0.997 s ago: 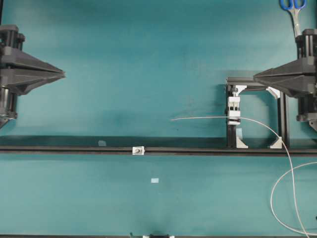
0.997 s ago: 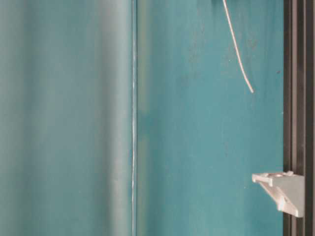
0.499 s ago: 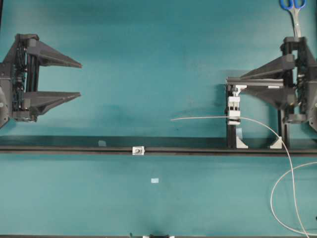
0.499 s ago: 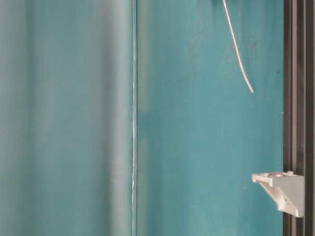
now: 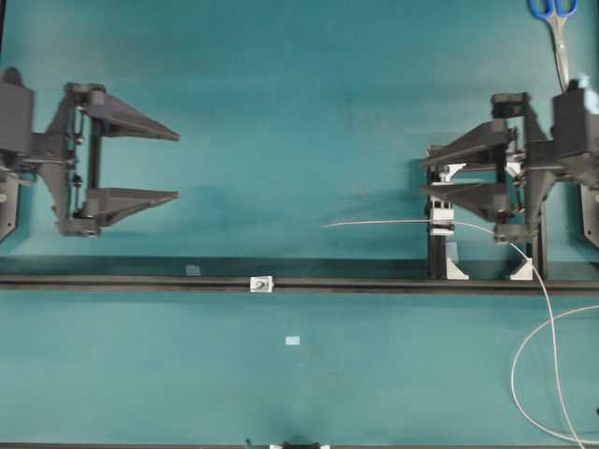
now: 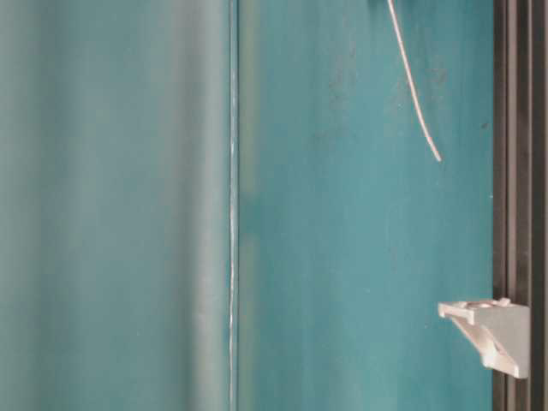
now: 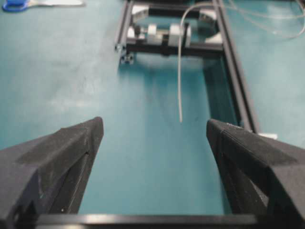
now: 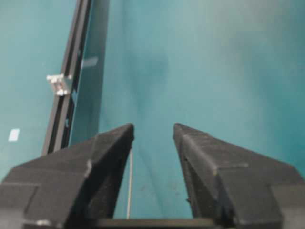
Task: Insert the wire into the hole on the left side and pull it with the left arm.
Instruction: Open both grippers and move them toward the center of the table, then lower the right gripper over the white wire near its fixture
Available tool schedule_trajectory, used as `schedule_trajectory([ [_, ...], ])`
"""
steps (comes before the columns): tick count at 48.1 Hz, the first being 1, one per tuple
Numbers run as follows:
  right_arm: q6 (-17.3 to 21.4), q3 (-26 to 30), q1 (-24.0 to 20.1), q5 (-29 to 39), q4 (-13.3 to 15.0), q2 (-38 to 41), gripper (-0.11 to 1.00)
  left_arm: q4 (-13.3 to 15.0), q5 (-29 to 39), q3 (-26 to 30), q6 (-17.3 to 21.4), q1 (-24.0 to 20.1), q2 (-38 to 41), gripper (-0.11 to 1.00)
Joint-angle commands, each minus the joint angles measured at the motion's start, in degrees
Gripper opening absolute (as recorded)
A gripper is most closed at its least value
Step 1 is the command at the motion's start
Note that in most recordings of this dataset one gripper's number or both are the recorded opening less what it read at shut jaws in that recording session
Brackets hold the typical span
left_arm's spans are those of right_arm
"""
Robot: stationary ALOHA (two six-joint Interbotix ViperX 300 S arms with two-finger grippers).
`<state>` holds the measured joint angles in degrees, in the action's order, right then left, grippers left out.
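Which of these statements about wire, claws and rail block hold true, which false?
1. The left claw stands open and empty. True.
2. The wire already passes through the small block on the rail. False: its free tip hangs short of the block, over the green table.
3. The right claw is clamped on the wire. False: open, above the wire, near the white clamp.
4. Scissors lie at the top right corner. True.
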<state>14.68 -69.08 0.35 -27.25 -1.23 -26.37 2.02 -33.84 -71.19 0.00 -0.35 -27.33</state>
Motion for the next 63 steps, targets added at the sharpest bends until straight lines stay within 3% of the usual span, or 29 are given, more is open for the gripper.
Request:
schedule_trajectory([
  [1, 0.3, 2.3, -0.6, -0.4, 0.1, 2.2, 0.5, 0.2, -2.0, 1.5, 0.1, -0.3, 2.0, 0.76],
  [13, 0.3, 4.8, -1.7, -0.4, 0.1, 6.9, 0.73, 0.1, -3.3, 2.6, 0.1, -0.4, 6.2, 0.77],
  [45, 2.4, 6.4, -2.0, 0.4, 0.1, 14.2, 0.72, 0.1, -5.6, 2.8, 0.3, -0.4, 10.7, 0.77],
  [63, 2.9, 10.5, -4.0, 6.9, 0.1, 18.3, 0.72, 0.1, -5.9, 2.9, 0.3, -0.7, 12.9, 0.77],
])
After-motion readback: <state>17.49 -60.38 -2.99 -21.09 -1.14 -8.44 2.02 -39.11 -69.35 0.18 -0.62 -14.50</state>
